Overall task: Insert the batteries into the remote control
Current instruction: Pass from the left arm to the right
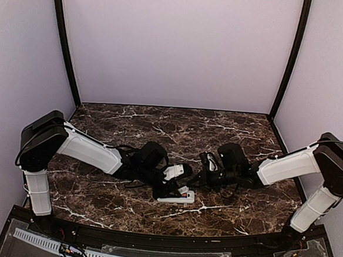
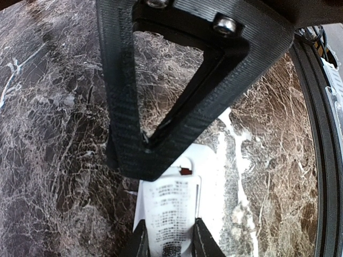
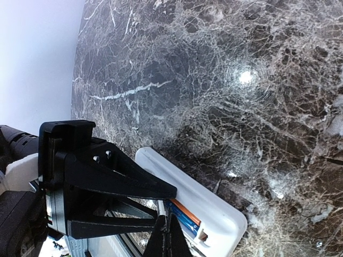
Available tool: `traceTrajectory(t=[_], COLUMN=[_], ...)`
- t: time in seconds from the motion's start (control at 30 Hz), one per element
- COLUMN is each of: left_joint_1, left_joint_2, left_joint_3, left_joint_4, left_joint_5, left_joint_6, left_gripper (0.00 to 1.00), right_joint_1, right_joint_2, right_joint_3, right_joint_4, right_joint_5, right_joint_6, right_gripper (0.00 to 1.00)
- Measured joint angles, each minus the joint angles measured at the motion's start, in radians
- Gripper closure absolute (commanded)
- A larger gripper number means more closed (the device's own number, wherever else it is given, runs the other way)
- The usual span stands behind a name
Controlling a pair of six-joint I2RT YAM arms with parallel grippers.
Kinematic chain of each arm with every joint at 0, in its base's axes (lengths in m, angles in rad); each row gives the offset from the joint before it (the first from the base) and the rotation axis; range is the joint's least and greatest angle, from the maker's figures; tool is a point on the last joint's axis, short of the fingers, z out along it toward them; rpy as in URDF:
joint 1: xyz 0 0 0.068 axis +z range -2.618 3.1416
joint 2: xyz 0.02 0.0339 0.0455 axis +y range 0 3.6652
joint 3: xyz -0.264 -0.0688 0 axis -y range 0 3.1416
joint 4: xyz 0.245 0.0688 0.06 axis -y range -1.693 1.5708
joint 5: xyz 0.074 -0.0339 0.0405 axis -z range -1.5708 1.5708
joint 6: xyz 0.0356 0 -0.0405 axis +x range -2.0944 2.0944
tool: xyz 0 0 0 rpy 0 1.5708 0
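- At the near middle of the dark brown marble-patterned worktop [image 1: 160,127] lies the slim white plastic rectangular remote control [image 1: 176,196], back side up with its compartment uncovered
- In that compartment, side by side, sit the thin cylindrical orange-red battery [image 3: 187,212] and the thin cylindrical blue battery [image 3: 181,220]; I cannot tell whether both are fully seated
- The left end effector [image 2: 170,242] pinches the separate labelled battery cover across its long edges, above the remote control
- The right end effector [image 3: 169,238] has its fingers pressed together on nothing, tips just beside the batteries
- The remote looks light, stiff and smooth, likely to skate on polished stone
- The batteries are hard, round and prone to roll or spring out; pressing at mid-length seems safer than pinching
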Motion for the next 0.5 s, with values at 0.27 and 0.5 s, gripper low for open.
traceTrajectory(t=[0.27,0.5], left_joint_1=[0.0,-0.002], left_joint_2=[0.0,0.0], left_joint_3=[0.021,0.065], left_joint_4=[-0.047,-0.151], left_joint_5=[0.0,-0.002], left_joint_6=[0.021,0.094], left_gripper=[0.9,0.9], right_joint_1=[0.0,0.011], right_joint_2=[-0.001,-0.002], right_joint_3=[-0.016,-0.016], right_joint_4=[0.025,-0.002], right_joint_5=[-0.007,-0.014], right_joint_6=[0.015,-0.01], right_gripper=[0.97,0.9])
